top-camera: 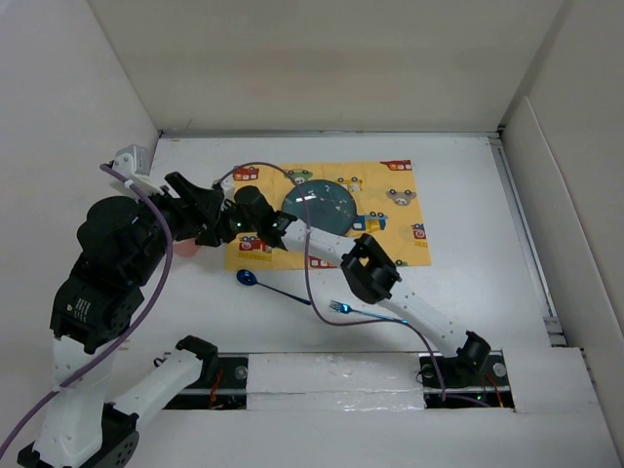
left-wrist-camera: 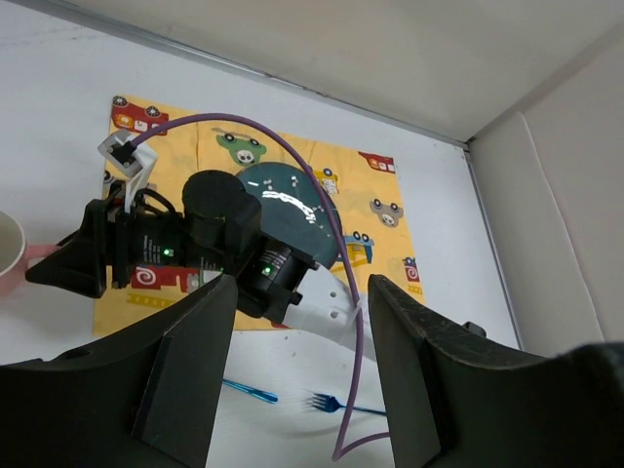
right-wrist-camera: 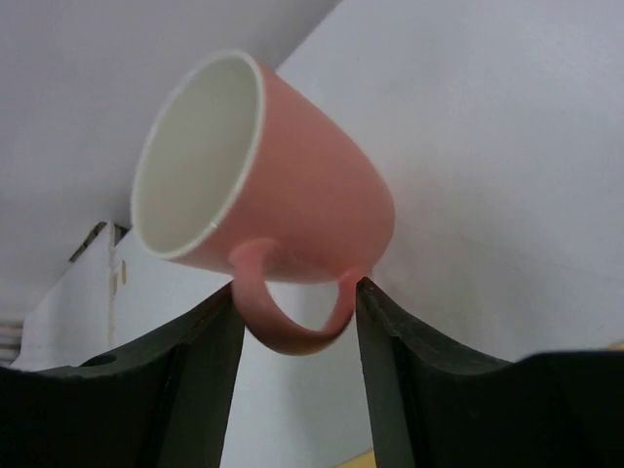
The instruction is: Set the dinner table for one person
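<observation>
On the dinner table (top-camera: 468,195), just left of the yellow placemat (top-camera: 400,234): pink mug (right-wrist-camera: 292,185), handle between the right gripper's (right-wrist-camera: 294,289) jaws. We count the plate (top-camera: 319,205), on the mat, done; spoon (top-camera: 247,277) and fork (top-camera: 339,307), loose near side, outstanding. Part open, empty: left gripper (left-wrist-camera: 302,283).

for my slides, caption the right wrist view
Right hand straddles the handle of a pink mug on the white table

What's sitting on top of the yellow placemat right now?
Only the dark plate shows on the placemat. The right arm covers part of it, so anything there is hidden. The spoon and fork lie off it, on the dinner table.
</observation>
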Controlling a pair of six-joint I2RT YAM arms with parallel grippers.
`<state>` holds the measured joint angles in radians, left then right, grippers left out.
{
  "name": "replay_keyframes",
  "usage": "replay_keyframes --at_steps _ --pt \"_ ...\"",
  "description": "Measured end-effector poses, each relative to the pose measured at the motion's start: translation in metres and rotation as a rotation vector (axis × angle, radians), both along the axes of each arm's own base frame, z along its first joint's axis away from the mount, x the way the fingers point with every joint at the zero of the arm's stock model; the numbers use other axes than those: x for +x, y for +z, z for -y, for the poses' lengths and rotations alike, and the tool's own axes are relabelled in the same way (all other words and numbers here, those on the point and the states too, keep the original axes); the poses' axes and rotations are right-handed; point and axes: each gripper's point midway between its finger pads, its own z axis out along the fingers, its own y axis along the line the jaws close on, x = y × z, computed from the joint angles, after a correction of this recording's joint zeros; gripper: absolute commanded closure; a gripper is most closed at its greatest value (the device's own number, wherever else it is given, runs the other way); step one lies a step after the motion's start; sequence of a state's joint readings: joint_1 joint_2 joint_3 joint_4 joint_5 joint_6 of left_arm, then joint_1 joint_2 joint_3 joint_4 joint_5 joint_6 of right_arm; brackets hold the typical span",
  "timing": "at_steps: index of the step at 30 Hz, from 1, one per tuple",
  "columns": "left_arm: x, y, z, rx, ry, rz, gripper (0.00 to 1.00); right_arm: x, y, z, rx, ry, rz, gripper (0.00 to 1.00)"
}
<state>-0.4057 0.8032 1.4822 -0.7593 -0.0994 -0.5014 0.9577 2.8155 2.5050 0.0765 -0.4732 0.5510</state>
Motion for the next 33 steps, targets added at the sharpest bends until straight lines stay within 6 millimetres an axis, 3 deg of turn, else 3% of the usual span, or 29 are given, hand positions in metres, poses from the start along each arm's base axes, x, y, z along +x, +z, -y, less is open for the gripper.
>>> replay_keyframes --at_steps 2,8,9,12,15,18,21,24,28,33 --pt "0.0 -0.002 0.0 0.002 0.001 -0.003 0.47 -0.005 -0.014 0.002 -0.026 0.003 -0.009 0.54" --pt "0.002 -0.005 0.0 0.005 0.006 -0.009 0.48 -0.005 -0.024 0.01 -0.093 -0.051 0.023 0.49" --pt "0.002 -0.005 0.0 0.005 0.006 -0.009 0.47 -0.005 -0.021 0.01 -0.096 -0.063 0.032 0.42" --pt "0.003 -0.007 0.0 0.006 0.006 -0.011 0.48 -0.003 -0.011 0.009 -0.094 -0.097 0.065 0.34" --pt "0.005 -0.011 0.001 0.01 0.006 -0.02 0.48 -0.001 -0.001 0.005 -0.088 -0.113 0.1 0.32" --pt "0.006 -0.013 0.001 0.013 0.007 -0.025 0.48 0.001 0.016 0.001 -0.07 -0.119 0.14 0.32" --pt "0.007 -0.013 0.001 0.015 0.011 -0.027 0.48 0.006 0.041 -0.004 -0.025 -0.124 0.186 0.48" --pt "0.007 -0.014 0.0 0.016 0.015 -0.028 0.49 0.008 0.06 -0.007 0.012 -0.129 0.207 0.44" --pt "0.008 -0.014 0.0 0.016 0.018 -0.027 0.49 0.009 0.06 -0.006 0.01 -0.13 0.21 0.3" --pt "0.006 -0.014 -0.001 0.014 0.018 -0.025 0.5 0.008 0.051 -0.005 -0.009 -0.121 0.219 0.3"
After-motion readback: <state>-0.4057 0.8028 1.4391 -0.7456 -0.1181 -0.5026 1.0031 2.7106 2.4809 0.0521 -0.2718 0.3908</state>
